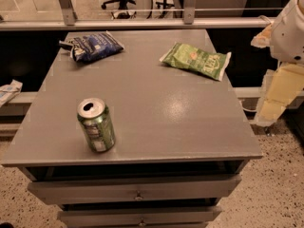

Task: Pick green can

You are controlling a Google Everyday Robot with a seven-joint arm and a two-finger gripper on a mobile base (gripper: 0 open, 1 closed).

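The green can point(96, 125) stood upright near the front left corner of the tabletop point(161, 103). The tool point(274, 103) hung beyond the right edge, well apart from it; it was open.

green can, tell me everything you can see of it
The green can is a small metal-looking drink can, green-sided with a silver top whose pull-tab opening shows dark, and a white label patch low on its side. It stands upright near the front left of the grey table, touching only the tabletop. The claw hangs off the table's right side, well apart from it.
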